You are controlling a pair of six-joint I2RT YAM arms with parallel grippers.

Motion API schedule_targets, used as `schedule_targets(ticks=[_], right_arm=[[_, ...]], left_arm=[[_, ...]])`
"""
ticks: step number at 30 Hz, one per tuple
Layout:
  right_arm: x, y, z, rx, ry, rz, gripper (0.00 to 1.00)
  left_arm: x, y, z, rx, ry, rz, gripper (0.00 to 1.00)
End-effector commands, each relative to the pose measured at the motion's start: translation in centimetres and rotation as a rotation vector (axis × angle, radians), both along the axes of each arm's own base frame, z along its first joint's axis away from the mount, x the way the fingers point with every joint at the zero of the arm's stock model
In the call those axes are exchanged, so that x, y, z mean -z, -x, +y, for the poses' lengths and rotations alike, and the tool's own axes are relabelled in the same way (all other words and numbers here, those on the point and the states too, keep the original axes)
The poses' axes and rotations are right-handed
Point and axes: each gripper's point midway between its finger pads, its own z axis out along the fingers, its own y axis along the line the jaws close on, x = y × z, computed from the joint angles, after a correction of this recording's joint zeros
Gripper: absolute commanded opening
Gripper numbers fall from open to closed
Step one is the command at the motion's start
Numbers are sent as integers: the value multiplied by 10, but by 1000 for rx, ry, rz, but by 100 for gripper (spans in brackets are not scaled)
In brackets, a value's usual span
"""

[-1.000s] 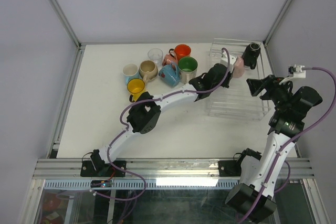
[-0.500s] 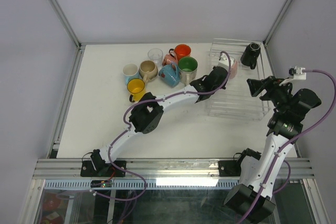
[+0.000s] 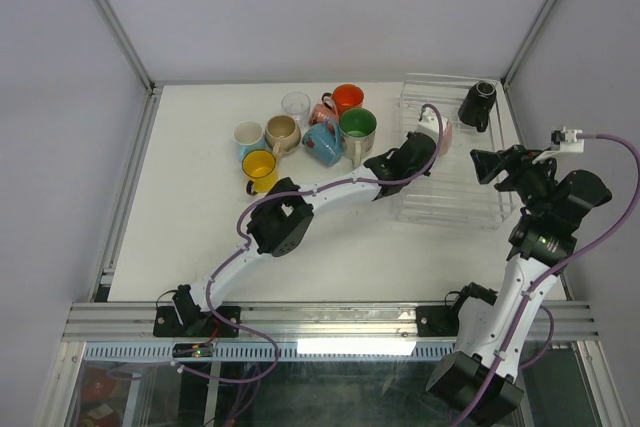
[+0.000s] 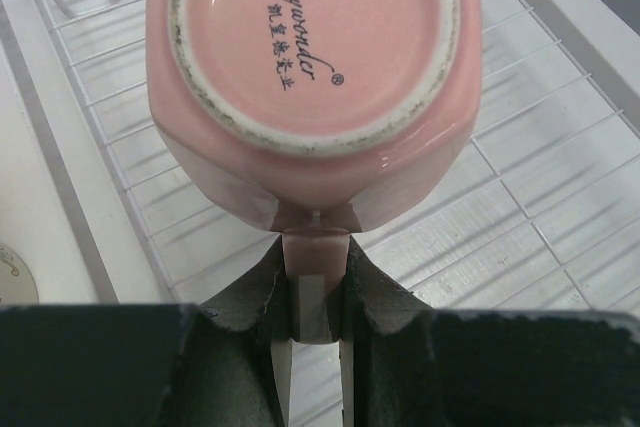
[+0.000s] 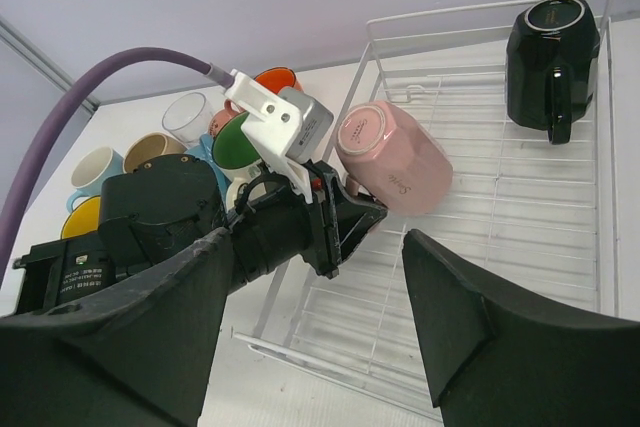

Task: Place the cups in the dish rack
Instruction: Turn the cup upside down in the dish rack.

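Glossy faceted pink mug [image 4: 310, 67], handle in left tool [image 4: 312, 282], over wire rack [image 4: 560, 147].

Left gripper [image 4: 313, 292] has pulled the pink mug [image 4: 310, 67] back from the black mug [image 5: 551, 52]. It now hangs nearer the dish rack's [image 5: 600, 197] left side.

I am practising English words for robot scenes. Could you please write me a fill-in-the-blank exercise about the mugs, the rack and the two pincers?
1. The left pincer grips the pink mug by its ___.
2. The right pincer is ___ and holds nothing.
3. The rack has ___ black mug sitting in it.
Missing words: handle; open; one.
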Motion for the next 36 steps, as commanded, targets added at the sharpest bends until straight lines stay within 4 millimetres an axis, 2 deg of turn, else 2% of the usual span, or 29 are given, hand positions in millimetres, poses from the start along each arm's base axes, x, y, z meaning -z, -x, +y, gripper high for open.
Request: schedule_targets(ticks=[1, 11, 16, 20, 24, 26, 27, 30, 32, 33, 36], right_arm=[[-13, 1, 0, 0, 23, -55, 72], [-14, 1, 1, -4, 22, -59, 72], [-14, 2, 3, -16, 20, -59, 72], [-14, 4, 7, -43, 25, -66, 72], [-15, 7, 14, -82, 34, -82, 72], [-15, 8, 17, -104, 38, -88, 72], [-15, 8, 19, -117, 39, -91, 72], [-14, 9, 24, -153, 41, -94, 72], [-13, 11, 29, -194, 41, -95, 72], [-12, 12, 32, -214, 41, -95, 72], [-10, 11, 37, -254, 51, -97, 72]], left_arm=[[-63, -5, -13, -5, 147, -107, 17], [-59, -3, -11, -7, 144, -98, 27], [-75, 3, -11, 12, 173, -102, 34], [-104, 14, -8, 41, 226, -127, 39], [-141, 29, 5, 75, 301, -161, 44], [-150, 39, 16, 96, 322, -175, 49], [-171, 46, 23, 112, 360, -205, 52], [-197, 66, 41, 174, 394, -263, 63], [-209, 77, 55, 204, 404, -301, 69], [-204, 82, 63, 214, 392, -306, 72], [-220, 91, 93, 215, 401, -332, 84]])
